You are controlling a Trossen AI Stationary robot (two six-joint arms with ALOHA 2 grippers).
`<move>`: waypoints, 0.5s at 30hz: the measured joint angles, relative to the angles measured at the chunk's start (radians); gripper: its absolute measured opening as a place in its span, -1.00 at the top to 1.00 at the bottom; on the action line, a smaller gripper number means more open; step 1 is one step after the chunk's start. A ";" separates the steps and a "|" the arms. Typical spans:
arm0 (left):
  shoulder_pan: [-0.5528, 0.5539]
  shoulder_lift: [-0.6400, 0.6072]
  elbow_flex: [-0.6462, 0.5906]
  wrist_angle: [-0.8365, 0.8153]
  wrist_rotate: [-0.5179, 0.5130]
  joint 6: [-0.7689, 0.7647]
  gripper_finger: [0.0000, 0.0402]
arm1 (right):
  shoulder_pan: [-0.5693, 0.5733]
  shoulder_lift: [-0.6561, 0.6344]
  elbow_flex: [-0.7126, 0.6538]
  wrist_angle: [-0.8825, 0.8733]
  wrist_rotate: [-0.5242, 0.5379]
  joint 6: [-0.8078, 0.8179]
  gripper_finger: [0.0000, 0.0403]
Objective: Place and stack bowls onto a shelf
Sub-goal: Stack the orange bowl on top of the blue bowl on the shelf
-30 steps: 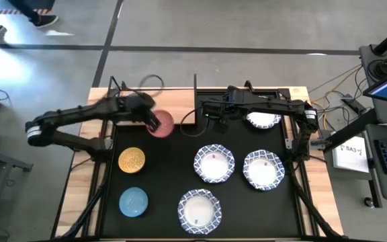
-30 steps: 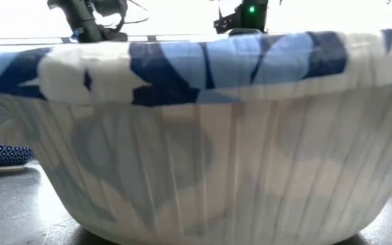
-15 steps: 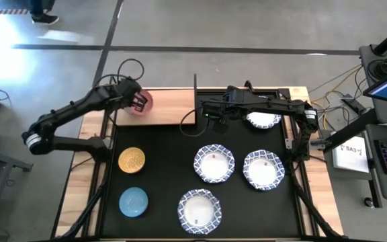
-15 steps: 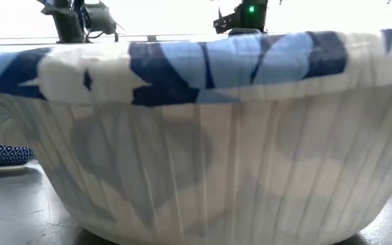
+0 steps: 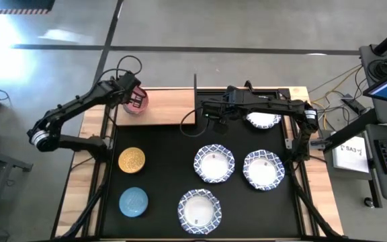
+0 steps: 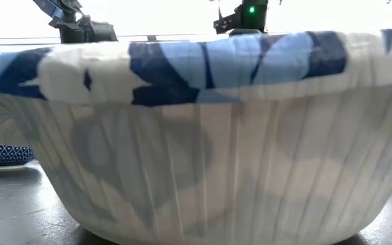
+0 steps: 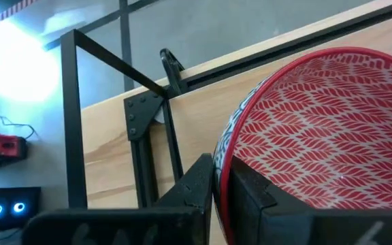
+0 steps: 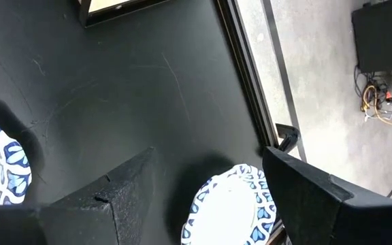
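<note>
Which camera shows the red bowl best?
The left wrist view: the red bowl fills it, its rim pinched by the left claw over the shelf. The high view shows it small, partly under the claw. The low and right wrist views don't show it.

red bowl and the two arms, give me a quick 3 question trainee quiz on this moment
1. True or false: the left gripper pinches the rim of the red bowl over the shelf.
2. How many white bowls with blue rims show in the high view? A) two B) four C) six
3. Fill in: the right gripper is ____ and holds nothing.

Key: 1 true; 2 B; 3 open
</note>
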 joint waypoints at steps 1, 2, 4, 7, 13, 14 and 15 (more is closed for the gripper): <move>0.000 0.004 0.000 0.001 -0.001 0.000 0.90 | 0.000 0.000 -0.005 0.000 0.000 0.000 -0.27; 0.000 0.008 0.000 0.001 -0.001 0.000 0.88 | 0.000 0.000 -0.011 0.000 0.000 0.000 -0.27; 0.001 0.019 -0.001 -0.002 -0.002 0.004 0.85 | 0.000 0.000 -0.025 0.000 0.000 0.000 -0.27; 0.000 0.030 -0.001 -0.001 -0.001 0.003 0.84 | 0.000 0.000 -0.047 0.000 0.000 0.000 -0.27; 0.000 0.049 -0.001 -0.002 -0.002 0.003 0.84 | 0.000 -0.002 -0.071 0.014 0.000 0.000 -0.27; 0.001 0.051 -0.001 -0.002 -0.003 0.003 0.84 | 0.000 -0.002 -0.071 0.014 0.000 0.000 -0.27; 0.001 0.053 -0.001 -0.004 -0.004 0.003 0.84 | 0.000 -0.002 -0.071 0.015 0.000 0.000 -0.27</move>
